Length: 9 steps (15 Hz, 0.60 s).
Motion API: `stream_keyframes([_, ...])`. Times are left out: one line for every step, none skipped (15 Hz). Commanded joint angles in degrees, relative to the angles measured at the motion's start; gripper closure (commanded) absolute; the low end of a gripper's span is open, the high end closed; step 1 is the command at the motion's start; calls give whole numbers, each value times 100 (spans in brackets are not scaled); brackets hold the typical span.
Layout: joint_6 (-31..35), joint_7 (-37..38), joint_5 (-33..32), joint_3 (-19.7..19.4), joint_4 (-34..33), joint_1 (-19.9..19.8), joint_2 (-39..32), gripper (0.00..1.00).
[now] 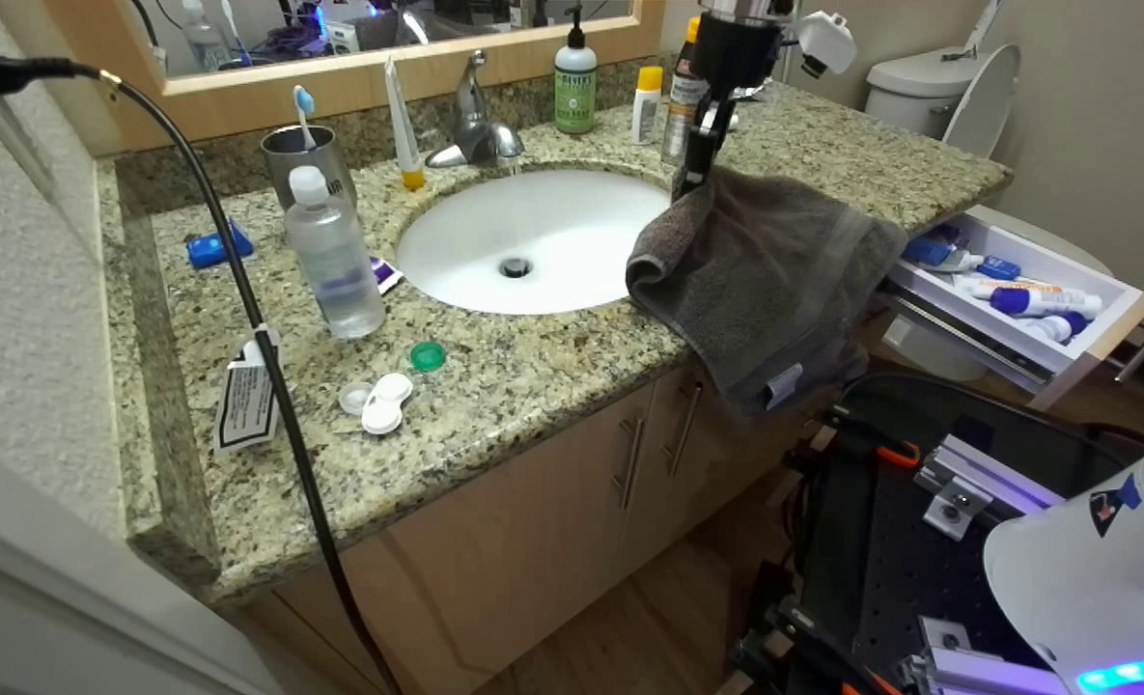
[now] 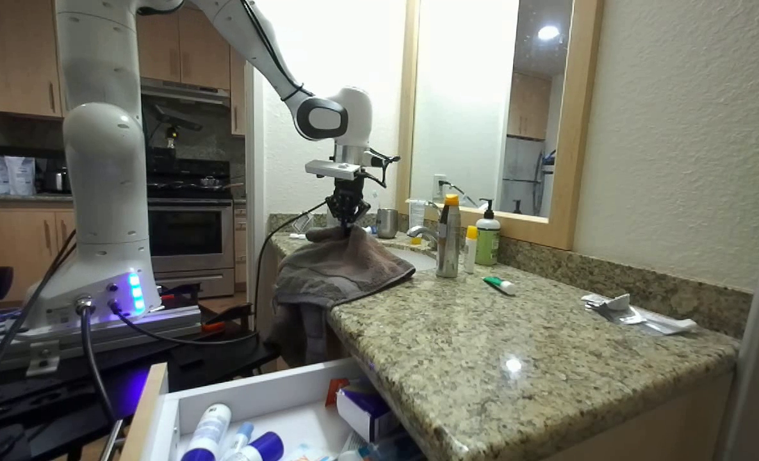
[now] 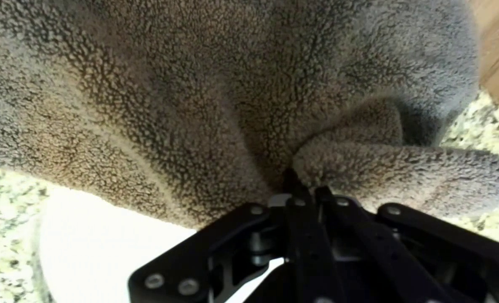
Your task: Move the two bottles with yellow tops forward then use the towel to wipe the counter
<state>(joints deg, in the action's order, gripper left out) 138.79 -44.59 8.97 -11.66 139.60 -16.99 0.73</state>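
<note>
My gripper (image 1: 692, 181) points down at the sink's front rim and is shut on a fold of the grey-brown towel (image 1: 774, 280). The towel drapes over the counter's front edge; in the wrist view it (image 3: 182, 105) fills most of the picture around the fingertips (image 3: 306, 189). The tall silver bottle with a yellow-orange top (image 2: 448, 246) stands upright on the counter (image 2: 481, 346) beside the sink. The small white bottle with a yellow cap (image 2: 471, 255) stands upright close behind it, nearer the wall. In an exterior view the gripper partly hides the tall bottle (image 1: 680, 111).
The sink (image 1: 572, 222) has its faucet (image 1: 475, 125) at the back. A green soap pump (image 1: 575, 82) stands by the wall. A clear bottle (image 1: 335, 261), a cup (image 1: 282, 154) and a lens case (image 1: 388, 403) stand on the counter. An open drawer (image 2: 257, 384) juts out below; a black cable (image 1: 272, 357) hangs across.
</note>
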Motion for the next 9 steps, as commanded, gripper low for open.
stream_keyframes([-60,-124,-111,53,461,350,443,99])
stream_keyframes([-79,-113,-126,77,499,455,478,99])
stream_keyframes([-62,-71,-164,93,521,546,484,99])
stream_keyframes([-75,-30,-189,81,475,597,441,99])
stream_keyframes([-62,-12,-185,52,405,624,365,99])
stream_keyframes([-149,43,-189,-30,229,581,211,99])
stream_keyframes([-133,52,-133,-142,64,494,40,99])
stream_keyframes([-209,96,-84,-248,-69,416,-91,99])
stream_keyframes([-209,100,0,-401,-230,304,-268,99])
